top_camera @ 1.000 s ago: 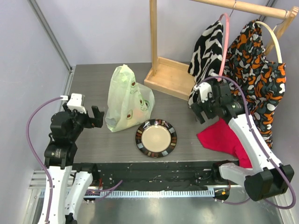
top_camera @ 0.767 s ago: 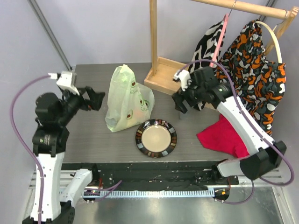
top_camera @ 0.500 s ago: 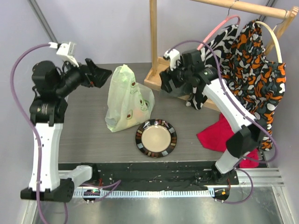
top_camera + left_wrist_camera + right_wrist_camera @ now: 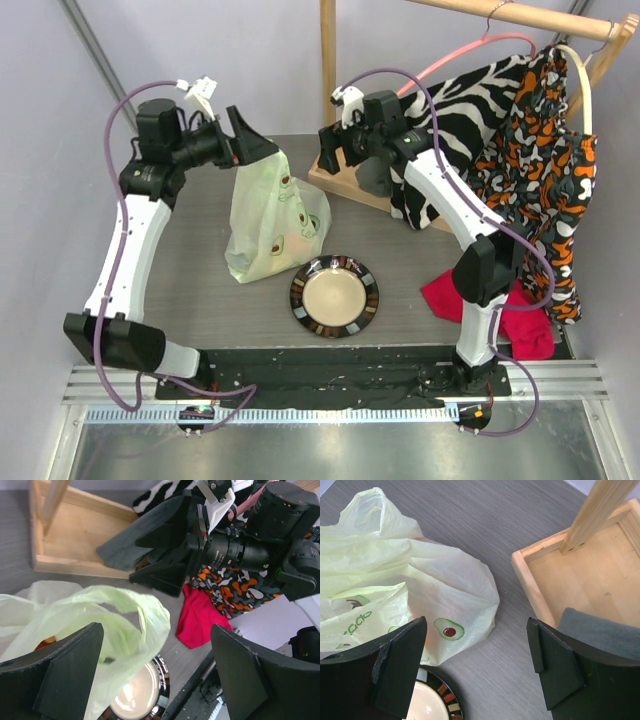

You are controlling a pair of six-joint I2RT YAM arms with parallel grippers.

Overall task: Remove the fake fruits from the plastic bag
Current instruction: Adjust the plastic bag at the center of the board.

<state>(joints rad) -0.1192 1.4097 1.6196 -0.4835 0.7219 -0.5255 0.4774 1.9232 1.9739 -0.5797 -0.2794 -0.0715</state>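
both arms have reached further inward since half a second ago: the left gripper (image 4: 250, 150) now sits at the peak of the plastic bag (image 4: 265, 215), and the right gripper (image 4: 328, 155) has come over the near corner of the wooden rack base (image 4: 365, 165), the zebra-print garment (image 4: 450, 110) hanging against its arm.

the bag stands upright on the grey table (image 4: 190, 290), its foot just beside the dark-rimmed plate (image 4: 335, 295). the red cloth (image 4: 480, 290) lies well apart on the right.

in the left wrist view the left gripper (image 4: 157, 645) has its fingers spread wide and grips nothing. the bag's (image 4: 115, 605) crumpled top loop rises between them. whether either finger touches the plastic cannot be told. a small orange-red patch of the fake fruits (image 4: 45, 642) shows in the bag's mouth near the left finger.

in the right wrist view the right gripper (image 4: 475, 650) is likewise spread and empty. the bag (image 4: 395, 580) lies ahead of one finger (image 4: 400, 665), the rack base (image 4: 580, 575) ahead of the other, and no fruit can be made out there.
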